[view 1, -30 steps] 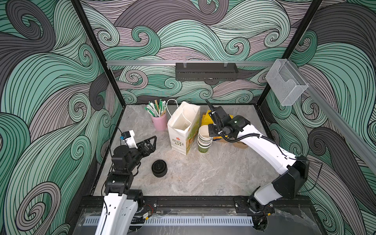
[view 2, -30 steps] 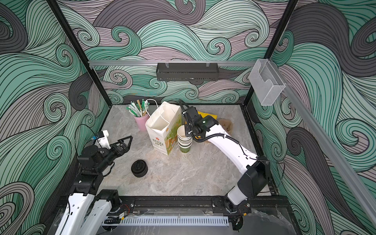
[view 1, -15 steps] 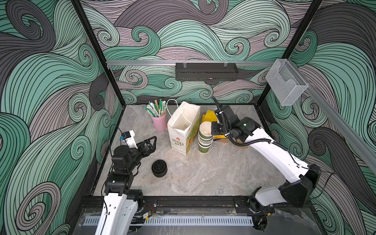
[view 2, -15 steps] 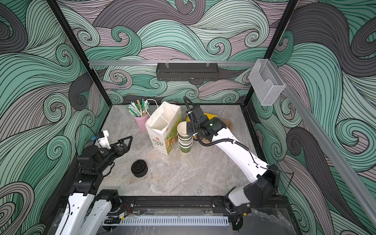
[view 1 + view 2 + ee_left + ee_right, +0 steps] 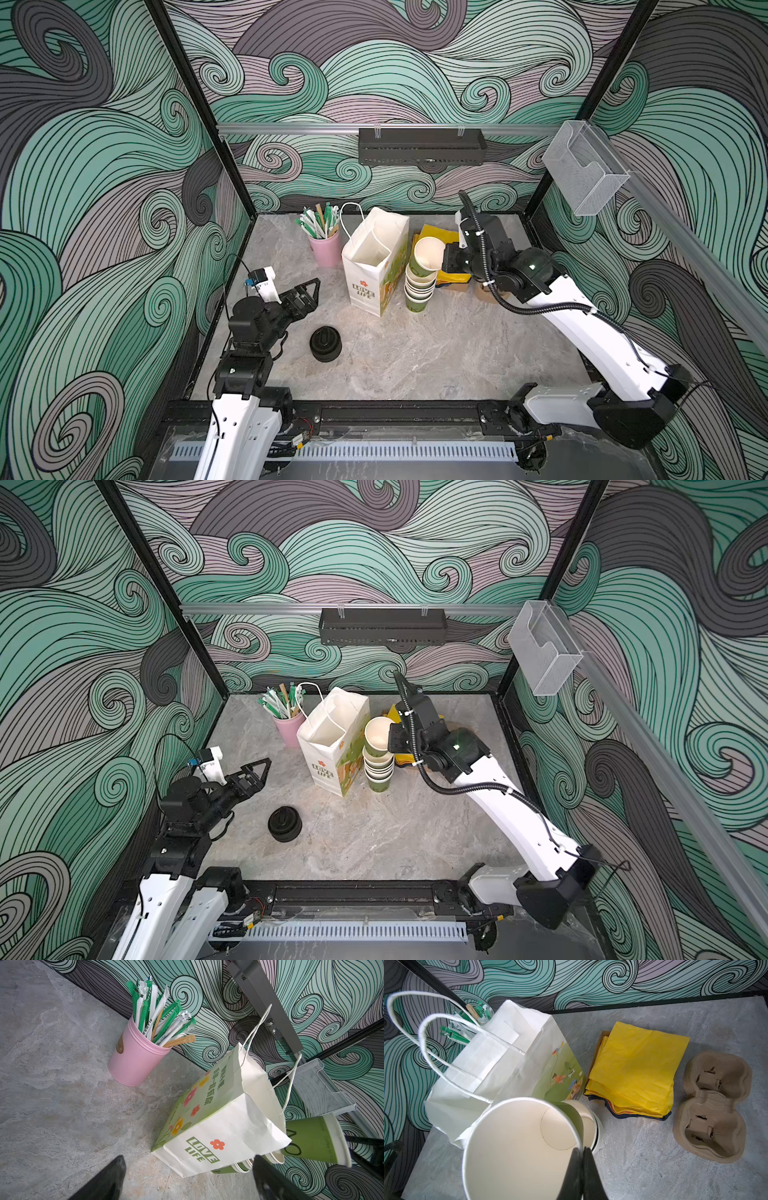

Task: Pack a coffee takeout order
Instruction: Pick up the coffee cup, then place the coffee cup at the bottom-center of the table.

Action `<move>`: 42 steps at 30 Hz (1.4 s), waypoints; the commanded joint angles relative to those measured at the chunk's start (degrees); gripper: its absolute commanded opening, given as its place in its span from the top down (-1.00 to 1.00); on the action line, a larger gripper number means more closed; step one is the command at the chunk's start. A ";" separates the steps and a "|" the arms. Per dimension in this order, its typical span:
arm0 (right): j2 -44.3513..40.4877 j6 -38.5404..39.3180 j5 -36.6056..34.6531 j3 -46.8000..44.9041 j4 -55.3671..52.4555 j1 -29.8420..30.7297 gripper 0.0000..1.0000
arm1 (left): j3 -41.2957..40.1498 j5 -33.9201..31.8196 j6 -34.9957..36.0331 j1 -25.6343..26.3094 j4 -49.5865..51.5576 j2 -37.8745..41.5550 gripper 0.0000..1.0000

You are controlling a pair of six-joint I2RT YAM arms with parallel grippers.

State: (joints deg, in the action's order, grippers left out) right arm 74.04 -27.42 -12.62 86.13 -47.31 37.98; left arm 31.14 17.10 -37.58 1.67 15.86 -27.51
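Since everything sits on the grey marbled worktop (image 5: 415,365), the layout reads from the biggest item down. A white paper bag (image 5: 376,266) stands upright and open-mouthed near the back wall. Near it, on the right arm's side, lie a stack of tan pulp carriers (image 5: 714,1105) and a pile of yellow sheets (image 5: 637,1068), with nothing gripping either. Between the bag and the sheets stands a stack of lidless cups (image 5: 419,291).

Above that stack, the right end effector (image 5: 582,1153) is pinched together on the rim of one green paper cup (image 5: 512,1147). The cup hangs tilted, empty and without a lid. Whether its base has cleared the stack cannot be told.

A squat stack of black lids (image 5: 325,343) rests well apart from the cups, near the left end effector (image 5: 309,289). That end effector hovers with its jaws wide apart and holds nothing.

The step in hand looks like separating a single cup. Next, the cup likely needs setting upright on bare worktop so a lid can be pressed on.
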 commanded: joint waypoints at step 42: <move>-2.99 4.67 6.05 -27.14 7.78 25.13 1.00 | -9.77 -7.59 -9.68 0.17 3.56 7.74 -0.91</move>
State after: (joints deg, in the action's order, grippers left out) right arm 70.19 -20.51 -3.46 59.24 -42.81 62.78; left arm 21.06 10.55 -46.76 1.65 19.40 -20.64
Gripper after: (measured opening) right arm 0.053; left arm 0.956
